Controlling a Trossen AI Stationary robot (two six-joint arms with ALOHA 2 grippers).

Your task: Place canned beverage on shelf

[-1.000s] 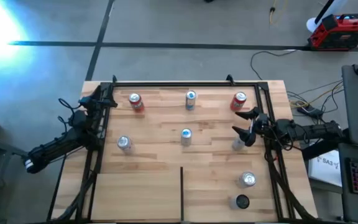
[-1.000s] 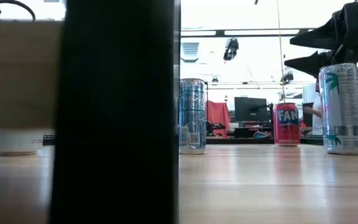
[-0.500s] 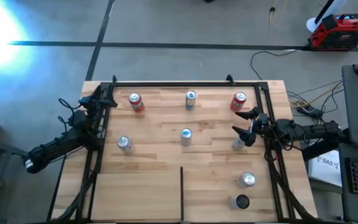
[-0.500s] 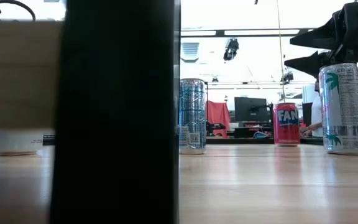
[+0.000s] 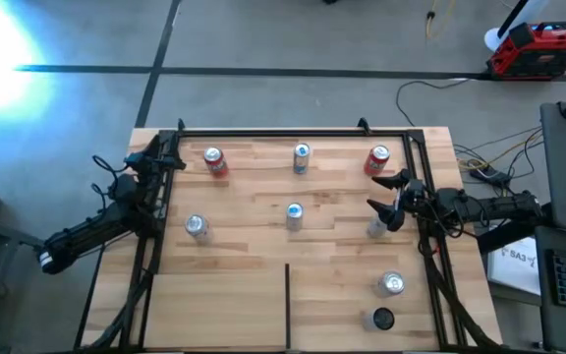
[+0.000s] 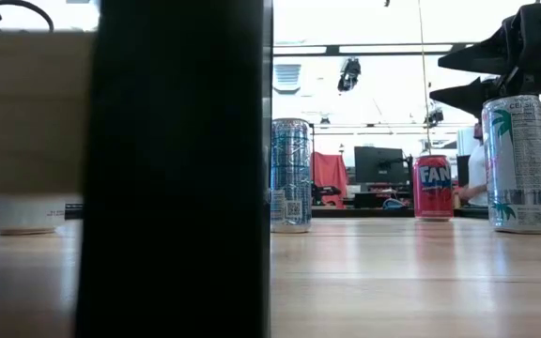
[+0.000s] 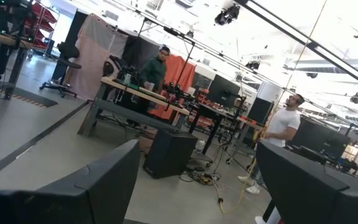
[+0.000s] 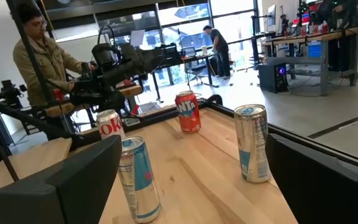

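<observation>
The table top is a light wooden board framed by black rails, with the shelf, a raised plain board with a thin black strip as its right side, at its near left. Several cans stand upright on the table top: red ones [image 5: 214, 160] [image 5: 377, 160], silver-blue ones [image 5: 301, 157] [image 5: 294, 215], silver ones [image 5: 197, 227] [image 5: 391, 284] and a black one [image 5: 382, 319]. My right gripper [image 5: 386, 197] is open and empty at the right rail, level, pointing left. It is just above a palm-printed silver can [image 6: 517, 164], which also shows in the high view [image 5: 375, 229]. My left gripper [image 5: 177, 149] waits open at the far left corner.
The right wrist view shows a red can [image 8: 188, 112], a silver can [image 8: 252, 152], a white-blue can [image 8: 138, 180] and my left arm [image 8: 123, 65] across the board. People stand in the room behind. A black post [image 6: 172, 169] blocks the low view's left.
</observation>
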